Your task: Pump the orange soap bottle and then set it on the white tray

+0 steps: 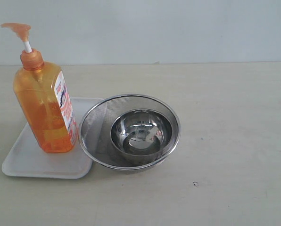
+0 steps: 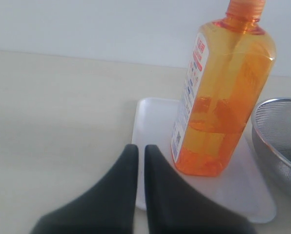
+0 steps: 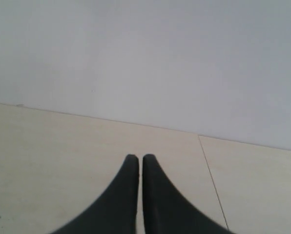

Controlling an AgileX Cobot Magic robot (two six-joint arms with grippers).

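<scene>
The orange soap bottle [image 1: 45, 104] stands upright on the white tray [image 1: 27, 160] at the left of the table, its orange pump head [image 1: 18, 29] raised on a white stem. The left wrist view has the bottle [image 2: 223, 92] on the tray [image 2: 155, 117] too, with my left gripper [image 2: 140, 147] shut, empty, and a short way off beside the tray's edge. My right gripper [image 3: 140, 157] is shut and empty over bare table. Neither gripper shows in the exterior view.
A round steel mesh strainer [image 1: 97, 123] with a smaller steel bowl [image 1: 141, 134] inside sits right of the tray, touching it. The strainer's rim [image 2: 277, 141] is close to the bottle. A seam [image 3: 211, 180] runs across the tabletop.
</scene>
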